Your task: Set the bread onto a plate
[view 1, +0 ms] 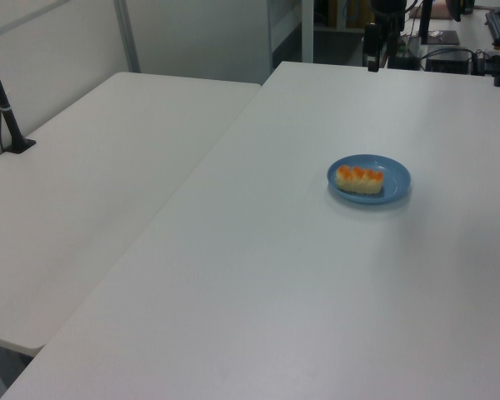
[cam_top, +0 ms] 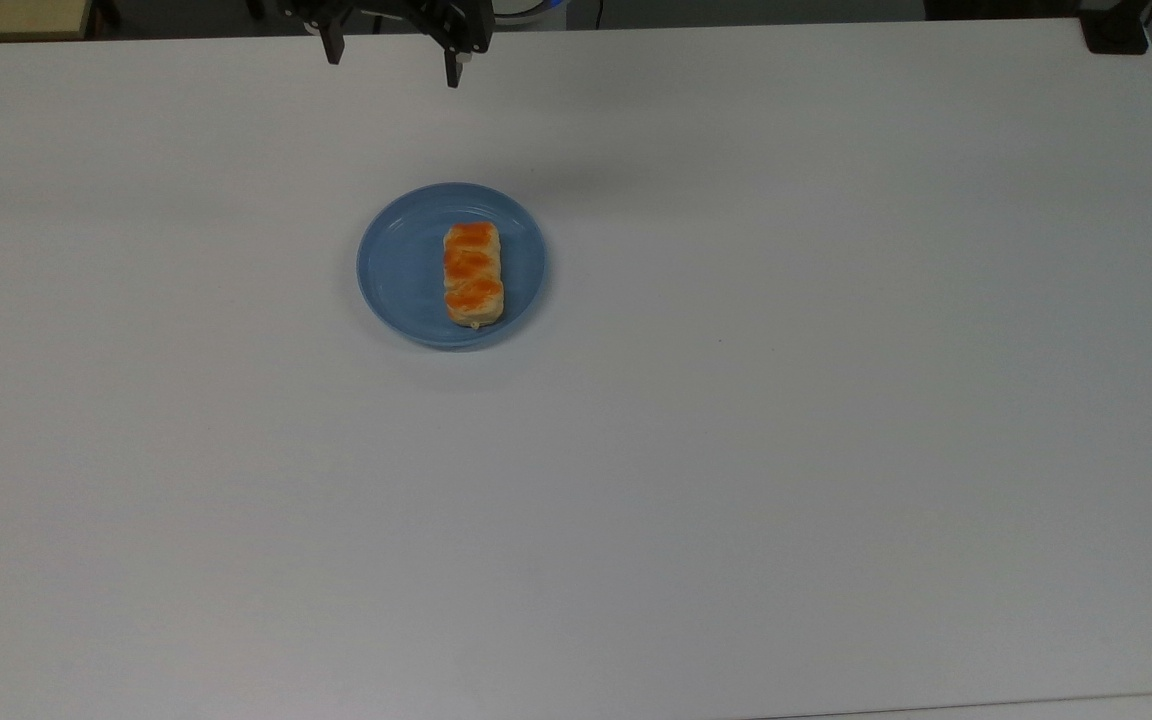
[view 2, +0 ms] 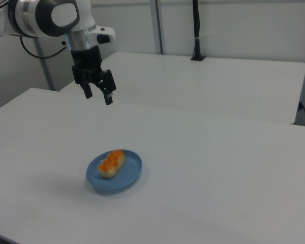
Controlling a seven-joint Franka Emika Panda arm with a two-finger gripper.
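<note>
On the plate (cam_top: 406, 270) lies the bread (cam_top: 473, 273); high above, the spread end effector (view 2: 97, 95) is partly cropped.

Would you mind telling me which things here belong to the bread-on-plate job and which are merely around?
Belong to the job:
- bread, lying on the plate
- plate
- gripper, open, raised clear of both

Merely around:
- white table
- neighbouring table
- black post

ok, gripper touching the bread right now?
Apart. In the right view the gripper hangs open well above the table, clear space between it and the bread lying on the plate.
</note>
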